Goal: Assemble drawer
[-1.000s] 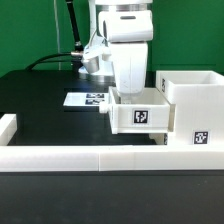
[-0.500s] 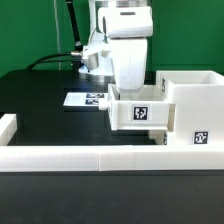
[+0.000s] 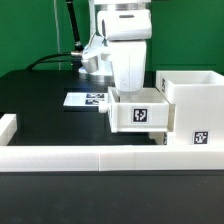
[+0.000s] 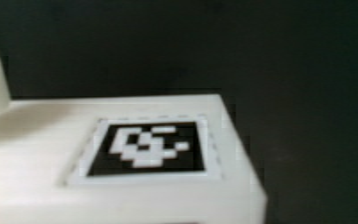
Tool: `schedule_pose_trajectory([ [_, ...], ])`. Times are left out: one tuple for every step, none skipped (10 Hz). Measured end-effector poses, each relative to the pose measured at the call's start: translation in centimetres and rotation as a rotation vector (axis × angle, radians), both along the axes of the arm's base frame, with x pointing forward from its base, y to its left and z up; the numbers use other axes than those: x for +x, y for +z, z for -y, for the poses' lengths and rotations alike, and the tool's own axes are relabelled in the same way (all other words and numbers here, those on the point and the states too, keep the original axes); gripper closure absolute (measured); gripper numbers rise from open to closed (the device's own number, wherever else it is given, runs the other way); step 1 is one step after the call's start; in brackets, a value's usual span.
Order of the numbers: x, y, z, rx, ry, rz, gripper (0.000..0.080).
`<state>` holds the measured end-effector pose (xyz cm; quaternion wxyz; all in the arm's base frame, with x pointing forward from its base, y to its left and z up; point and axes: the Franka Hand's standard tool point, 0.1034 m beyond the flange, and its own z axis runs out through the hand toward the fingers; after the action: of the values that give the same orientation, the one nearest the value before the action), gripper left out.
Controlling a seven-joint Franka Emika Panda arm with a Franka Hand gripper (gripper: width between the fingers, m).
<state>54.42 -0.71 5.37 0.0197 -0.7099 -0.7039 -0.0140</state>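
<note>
A small white tray [image 3: 138, 112] with a square tag on its front sticks out of the large white case [image 3: 195, 100] toward the exterior view's left. It sits partly inside the case. My gripper [image 3: 130, 93] reaches straight down onto the tray's far wall. Its fingertips are hidden by the tray, and the hand seems to be shut on that wall. The wrist view shows a white surface [image 4: 87, 190] with a tag [image 4: 149, 148] at the lower left, blurred and very close, with no fingers showing. The second tray is out of view.
The marker board [image 3: 88, 99] lies flat on the black table behind the tray. A low white wall [image 3: 60, 157] runs along the front edge, with a short piece [image 3: 8, 128] at the exterior view's left. Cables hang behind the arm.
The tray and the gripper rose very slightly and came partly back down. Otherwise nothing has visibly changed.
</note>
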Motion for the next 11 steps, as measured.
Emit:
schedule_pose_trajectory([
  [-0.12, -0.24, -0.04, 0.001, 0.000, -0.004, 0.0758],
  [-0.11, -0.24, -0.07, 0.001, 0.000, -0.004, 0.0758],
  [-0.12, -0.24, -0.08, 0.001, -0.002, -0.004, 0.0758],
  [-0.10, -0.22, -0.11, 0.001, -0.006, -0.005, 0.0758],
  [-0.07, -0.16, -0.11, 0.001, -0.007, -0.004, 0.0758],
  [-0.01, -0.02, -0.10, 0.000, -0.007, -0.002, 0.0758],
  [0.05, 0.19, -0.10, -0.001, -0.006, -0.001, 0.0758],
  [0.12, 0.36, -0.14, -0.001, -0.006, 0.002, 0.0758],
  [0.14, 0.35, -0.18, -0.001, -0.007, 0.003, 0.0758],
  [0.14, 0.12, -0.11, 0.001, -0.018, 0.005, 0.0758],
  [0.15, 0.09, -0.07, 0.001, -0.018, 0.004, 0.0758],
])
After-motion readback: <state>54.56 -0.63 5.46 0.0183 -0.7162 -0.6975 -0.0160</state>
